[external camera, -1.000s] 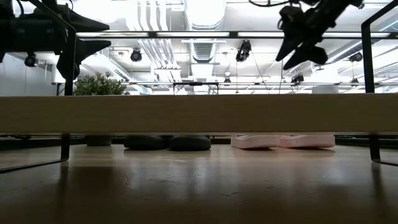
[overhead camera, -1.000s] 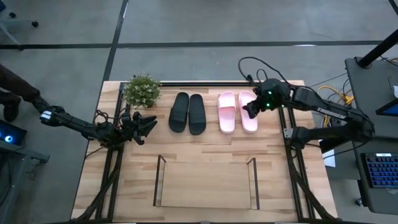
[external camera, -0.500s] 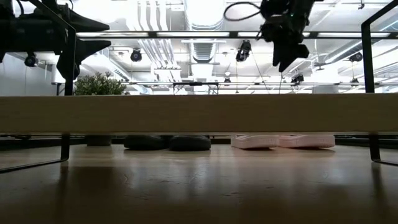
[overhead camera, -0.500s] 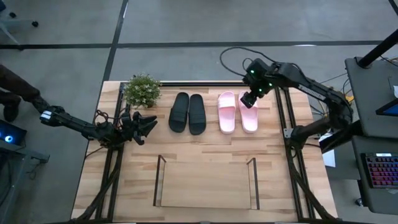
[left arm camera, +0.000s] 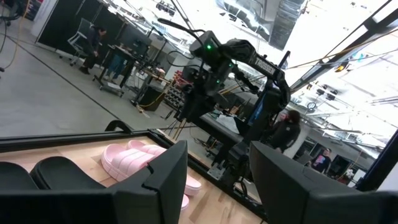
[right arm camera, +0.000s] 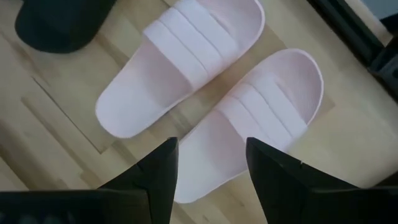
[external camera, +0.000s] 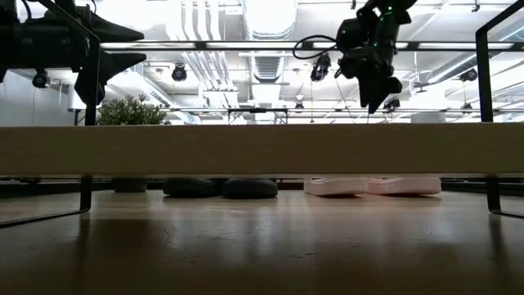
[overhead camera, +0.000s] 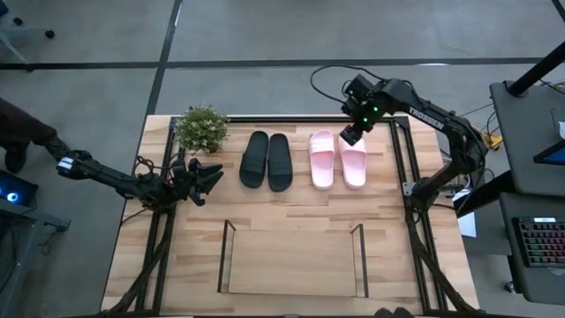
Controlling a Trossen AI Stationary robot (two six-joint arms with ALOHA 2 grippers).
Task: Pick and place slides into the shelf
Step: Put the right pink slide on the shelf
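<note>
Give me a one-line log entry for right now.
right gripper: open, above pink slides | left gripper: waiting, table's left | shelf: no slides

Bare tabletop (overhead camera: 291, 205) lies open between slides (overhead camera: 300, 160) and shelf (overhead camera: 291, 261)

Slides (overhead camera: 302, 160), plant (overhead camera: 202, 129), shelf (overhead camera: 291, 261) on table (overhead camera: 388, 230)

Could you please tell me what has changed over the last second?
The right gripper, open and empty, swung from over the outer pink slide back toward its far end, above the table's far edge. The slides, the shelf and the left gripper beside the plant stayed put.
</note>
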